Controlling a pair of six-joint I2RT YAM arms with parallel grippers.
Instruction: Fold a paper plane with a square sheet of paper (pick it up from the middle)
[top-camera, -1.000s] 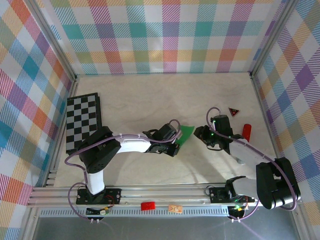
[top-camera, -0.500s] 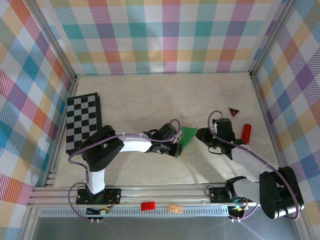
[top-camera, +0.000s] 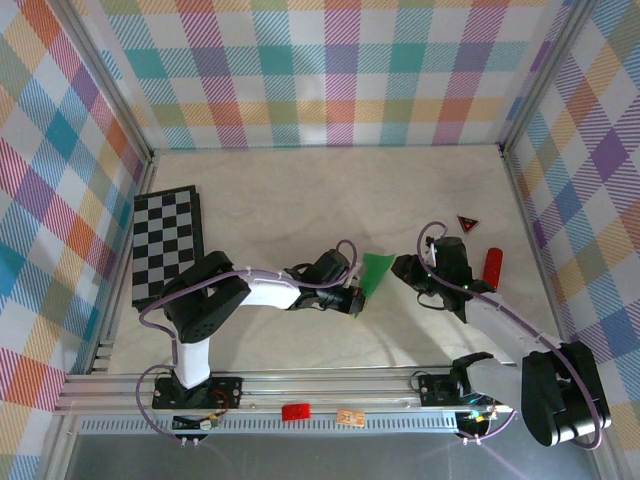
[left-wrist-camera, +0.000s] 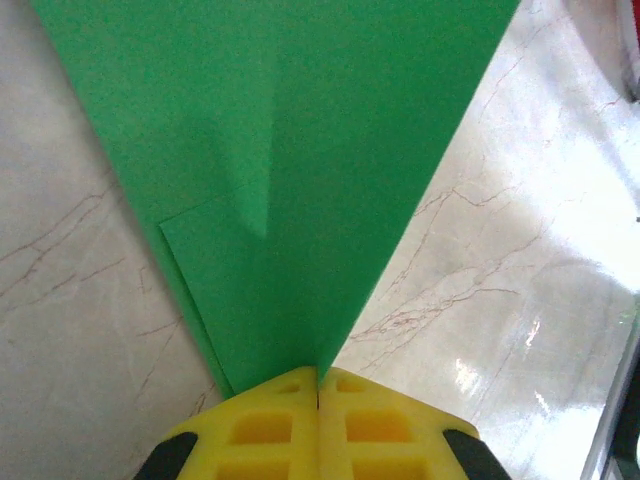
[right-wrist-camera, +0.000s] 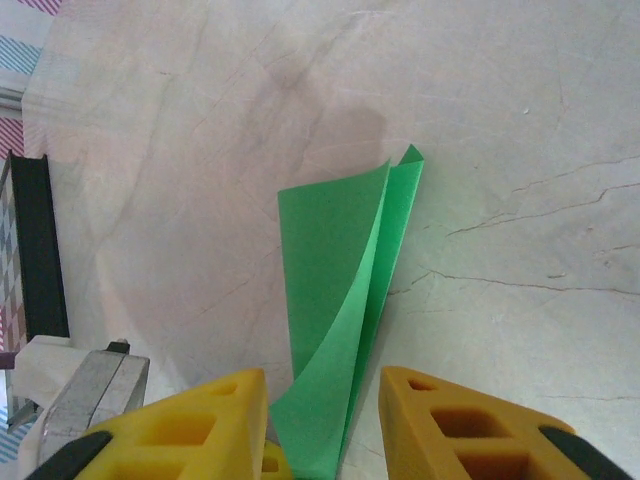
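Bench: pale, marbled, flat. Chessboard lies flat on it. Red cylinder lies far right of the chessboard. Red-and-black triangle also far right of the chessboard, slightly farther back.

In the left wrist view the green paper runs off the top edge, and the left claw is cut by the bottom edge. From above, that claw hides the paper's near-left part. In the right wrist view the paper's near end leaves the bottom edge between the fingers of the right claw, and the checkered board is cropped at the left.
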